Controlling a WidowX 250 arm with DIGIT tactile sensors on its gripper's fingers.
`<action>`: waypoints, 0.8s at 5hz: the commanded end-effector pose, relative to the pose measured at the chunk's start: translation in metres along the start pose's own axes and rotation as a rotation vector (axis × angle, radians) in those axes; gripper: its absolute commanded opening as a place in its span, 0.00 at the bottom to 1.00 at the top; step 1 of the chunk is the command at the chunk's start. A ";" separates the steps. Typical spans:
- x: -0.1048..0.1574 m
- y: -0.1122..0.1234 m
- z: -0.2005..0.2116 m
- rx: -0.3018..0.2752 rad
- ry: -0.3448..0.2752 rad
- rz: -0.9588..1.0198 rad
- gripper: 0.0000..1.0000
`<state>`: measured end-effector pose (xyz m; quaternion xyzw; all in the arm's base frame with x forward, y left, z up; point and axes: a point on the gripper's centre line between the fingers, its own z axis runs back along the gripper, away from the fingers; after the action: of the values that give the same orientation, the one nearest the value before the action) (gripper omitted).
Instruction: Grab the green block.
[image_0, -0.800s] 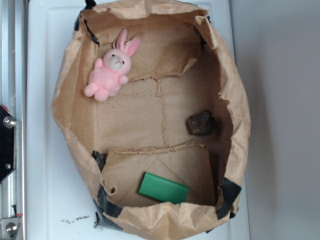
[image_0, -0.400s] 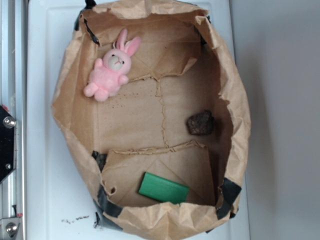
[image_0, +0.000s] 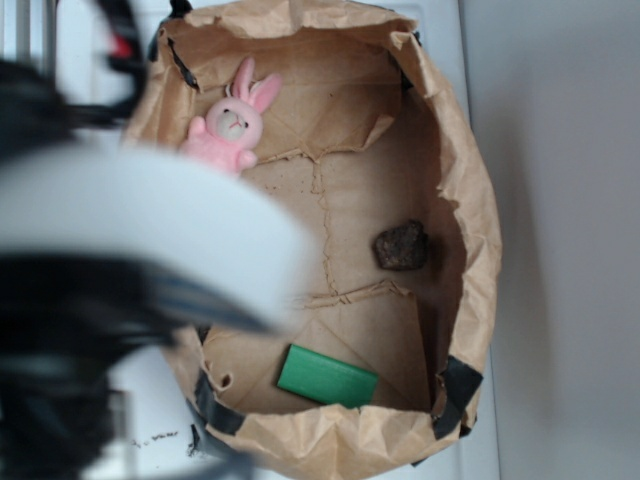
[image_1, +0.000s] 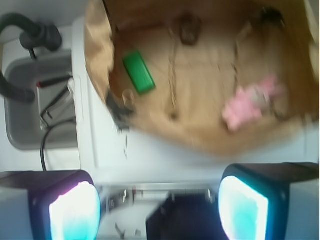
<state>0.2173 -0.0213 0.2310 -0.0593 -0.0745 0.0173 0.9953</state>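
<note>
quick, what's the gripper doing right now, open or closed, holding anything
Gripper: open, holding nothing; the green block lies untouched in the paper bag.

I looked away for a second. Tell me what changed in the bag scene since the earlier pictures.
The robot arm has swung into the exterior view from the left, a blurred shape now covering the bag's left side and the lower part of the bunny. The gripper is open and holds nothing. The green block, rock and bunny lie where they were.

A pink plush bunny and brown rock lie apart in a paper bag.
</note>
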 end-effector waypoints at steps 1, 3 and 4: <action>0.076 0.005 -0.057 0.032 -0.126 -0.127 1.00; 0.086 0.031 -0.133 0.175 -0.101 -0.178 1.00; 0.080 0.034 -0.150 0.207 -0.088 -0.221 1.00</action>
<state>0.3125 -0.0003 0.0782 0.0483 -0.1047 -0.0808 0.9900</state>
